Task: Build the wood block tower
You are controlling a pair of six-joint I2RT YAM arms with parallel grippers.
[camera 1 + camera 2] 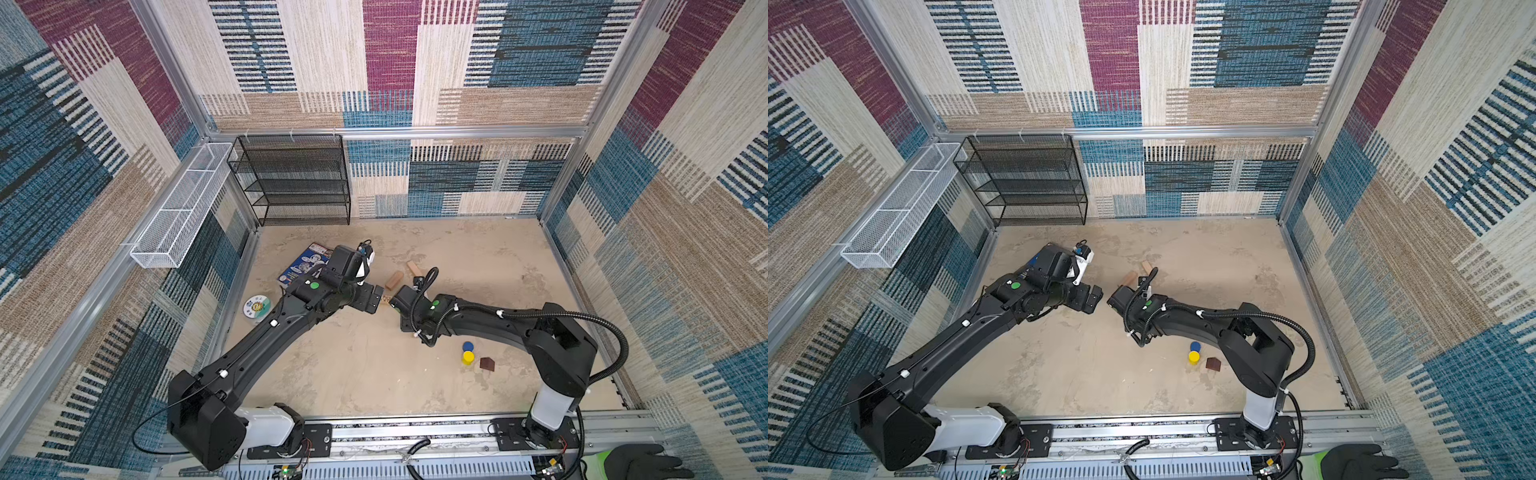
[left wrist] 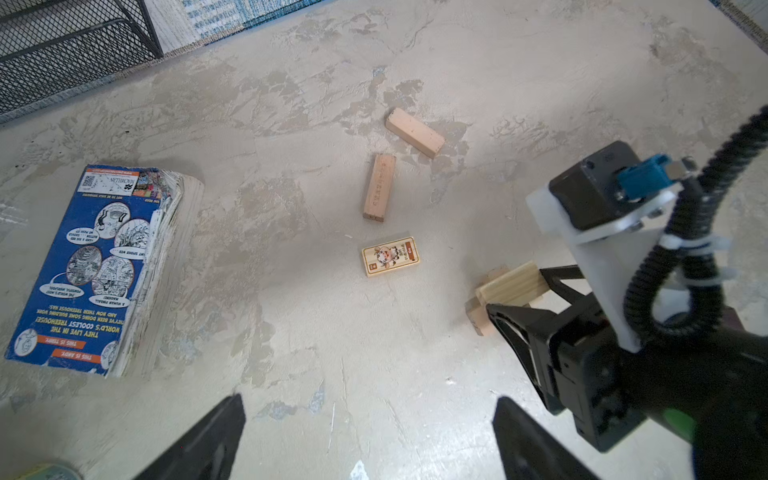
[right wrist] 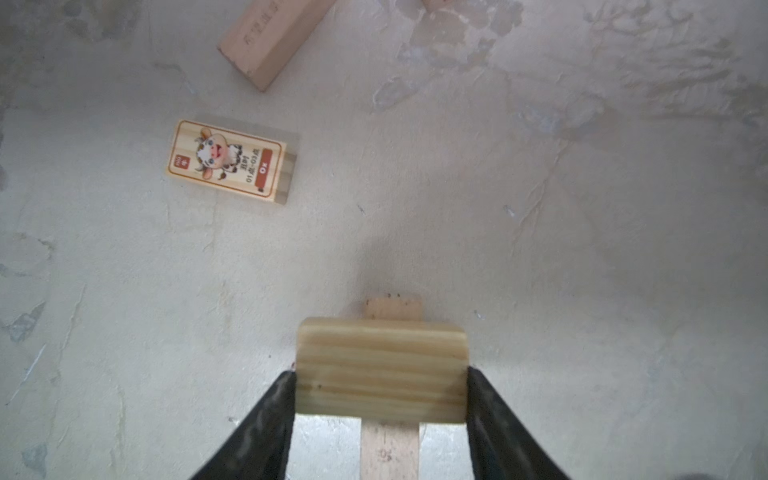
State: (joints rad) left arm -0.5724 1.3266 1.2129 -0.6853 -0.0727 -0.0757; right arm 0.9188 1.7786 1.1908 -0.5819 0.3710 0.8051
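Right gripper [image 3: 380, 374] clamps a block [image 3: 380, 353] crosswise over one bar [image 3: 390, 451] near the cow block [image 2: 390, 256], left gripper [image 2: 370, 401] gapes empty; I judge the tower [image 2: 500, 291] barely begun: two loose bars [image 2: 379, 187] beyond the cow block, plus cylinder [image 1: 468, 357], disc [image 1: 468, 346] and brown piece [image 1: 487, 364], unstacked.

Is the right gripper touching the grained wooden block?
Touching: the right wrist view shows the right gripper with jaws pressed flush against both ends of the grained block.

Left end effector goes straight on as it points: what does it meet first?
Probably the cow-printed block, flat on the table ahead of the open left end effector; depth unclear, it may touch table first.
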